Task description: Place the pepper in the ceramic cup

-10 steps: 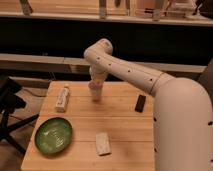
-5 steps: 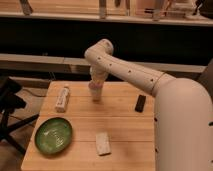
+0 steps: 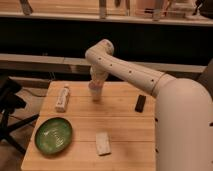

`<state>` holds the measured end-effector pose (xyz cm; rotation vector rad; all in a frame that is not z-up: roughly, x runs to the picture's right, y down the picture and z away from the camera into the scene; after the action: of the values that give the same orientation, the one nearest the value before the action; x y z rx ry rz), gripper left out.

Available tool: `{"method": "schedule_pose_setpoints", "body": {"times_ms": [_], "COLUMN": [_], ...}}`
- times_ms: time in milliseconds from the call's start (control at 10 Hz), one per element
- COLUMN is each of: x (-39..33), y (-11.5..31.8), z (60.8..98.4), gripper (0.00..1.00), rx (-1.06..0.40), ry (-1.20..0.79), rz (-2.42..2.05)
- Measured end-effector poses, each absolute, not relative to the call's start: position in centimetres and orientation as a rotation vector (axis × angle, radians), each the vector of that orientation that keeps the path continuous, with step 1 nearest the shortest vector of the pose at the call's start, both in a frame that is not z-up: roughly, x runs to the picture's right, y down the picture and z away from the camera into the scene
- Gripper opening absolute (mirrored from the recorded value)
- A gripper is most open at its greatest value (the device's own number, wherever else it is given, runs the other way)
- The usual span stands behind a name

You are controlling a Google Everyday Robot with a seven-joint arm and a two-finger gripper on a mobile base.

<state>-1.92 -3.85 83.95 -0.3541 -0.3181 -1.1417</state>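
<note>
Claw (image 3: 95,94): pointing down over the cup (image 3: 95,96) at the bench's (image 3: 120,130) 12 o'clock; grip impossible to tell.
Pepper: at the claw's fingertips, by the cup's mouth.

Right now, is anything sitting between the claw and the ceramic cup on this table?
The pepper seems to be. The claw hangs well above the table's back middle, with the pepper at its fingertips and the cup under it. The white bottle, green bowl, pale block and dark object all lie off to the sides.
</note>
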Motion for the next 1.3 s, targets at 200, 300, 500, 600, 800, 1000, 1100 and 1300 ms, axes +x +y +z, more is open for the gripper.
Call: {"method": "schedule_pose_setpoints", "body": {"times_ms": [200,300,500,600,800,1000,1100,1300], "x": [-1.85,-1.84,-1.75,-1.74,-1.76,-1.73,-1.72,-1.68], "y": [-3.81,-3.84,-3.76,-3.76,-3.76,-3.70,-3.71,-3.71], "z": [84.00,83.98,84.03,84.05,84.08,84.13,84.16,84.19], "gripper": [0.39,0.48,0.56,0.56,0.47,0.50,0.60,0.78], "rx": [-0.353,-0.351,-0.350,-0.350,-0.349,-0.347,-0.346,-0.346], "ry": [-0.320,-0.320,-0.323,-0.324,-0.327,-0.329,-0.331,-0.333], "rz": [-1.143,-1.144,-1.146,-1.147,-1.149,-1.151,-1.151,-1.149]}}
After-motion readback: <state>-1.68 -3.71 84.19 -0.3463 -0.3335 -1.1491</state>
